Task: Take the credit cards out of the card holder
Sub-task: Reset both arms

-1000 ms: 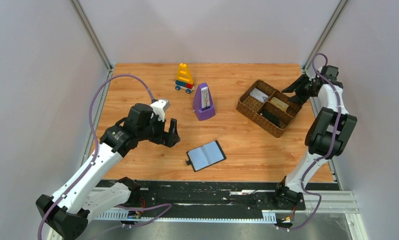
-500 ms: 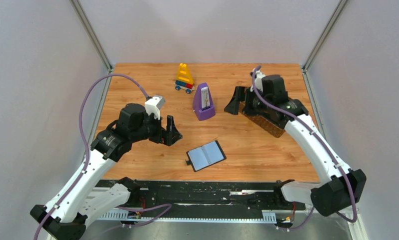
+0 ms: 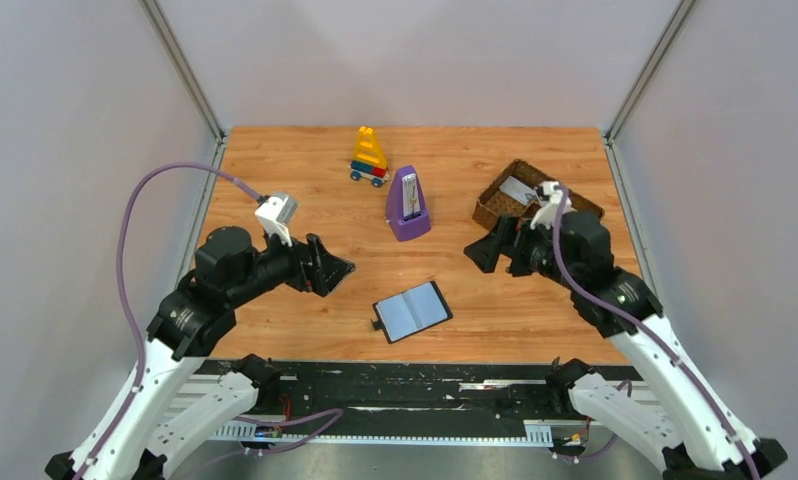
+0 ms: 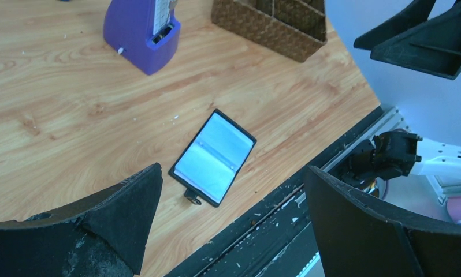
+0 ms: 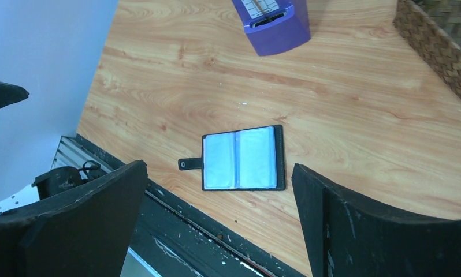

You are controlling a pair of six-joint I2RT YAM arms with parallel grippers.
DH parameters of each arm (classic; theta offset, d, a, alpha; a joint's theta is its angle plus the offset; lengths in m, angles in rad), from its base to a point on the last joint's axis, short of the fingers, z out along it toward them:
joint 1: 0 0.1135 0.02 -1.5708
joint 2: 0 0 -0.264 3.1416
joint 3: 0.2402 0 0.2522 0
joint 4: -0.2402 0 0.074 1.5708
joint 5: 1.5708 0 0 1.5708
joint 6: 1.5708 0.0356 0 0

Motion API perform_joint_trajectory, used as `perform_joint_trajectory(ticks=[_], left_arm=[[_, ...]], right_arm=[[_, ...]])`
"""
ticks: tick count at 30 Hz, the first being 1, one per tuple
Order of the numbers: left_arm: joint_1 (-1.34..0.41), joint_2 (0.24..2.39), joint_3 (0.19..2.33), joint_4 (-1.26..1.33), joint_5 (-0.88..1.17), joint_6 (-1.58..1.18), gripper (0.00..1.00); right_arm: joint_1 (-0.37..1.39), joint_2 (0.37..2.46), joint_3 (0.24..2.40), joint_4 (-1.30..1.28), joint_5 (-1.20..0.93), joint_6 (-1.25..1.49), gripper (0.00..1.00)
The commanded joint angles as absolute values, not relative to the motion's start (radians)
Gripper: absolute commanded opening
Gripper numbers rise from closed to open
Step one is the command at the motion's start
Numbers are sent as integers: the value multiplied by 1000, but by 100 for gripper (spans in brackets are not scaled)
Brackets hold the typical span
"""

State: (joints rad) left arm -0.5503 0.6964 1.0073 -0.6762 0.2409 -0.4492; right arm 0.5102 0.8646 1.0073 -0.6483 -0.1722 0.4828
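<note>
The card holder (image 3: 412,311) lies open and flat on the wood table near the front edge, showing two grey-blue panels and a black rim. It also shows in the left wrist view (image 4: 214,157) and the right wrist view (image 5: 242,157). No card shows in its panels. My left gripper (image 3: 333,268) is open and empty, in the air to the holder's left (image 4: 233,173). My right gripper (image 3: 485,252) is open and empty, in the air to its upper right (image 5: 219,168). One pale card (image 3: 518,189) lies in the woven tray. The yellow-orange card is hidden.
A brown woven divided tray (image 3: 495,200) stands at the back right, partly behind my right arm. A purple metronome (image 3: 407,205) stands in the middle back. A yellow toy on wheels (image 3: 369,157) is behind it. The black rail (image 3: 425,385) runs along the front edge.
My right arm has swung from the back right corner, over the tray, to the table's middle right. My left arm has risen a little. The card holder has not moved.
</note>
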Motion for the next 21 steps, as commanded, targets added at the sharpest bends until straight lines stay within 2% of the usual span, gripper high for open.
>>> perform_joint_trajectory(ticks=[1, 8, 21], left_arm=[[-554, 604, 955, -588, 209, -476, 100], [-554, 498, 868, -577, 154, -498, 100], [-554, 440, 850, -636, 97, -493, 100]], right_arm=[[514, 699, 906, -581, -87, 559, 100], [513, 550, 803, -550, -150, 579, 100], [514, 521, 771, -552, -186, 591, 100]])
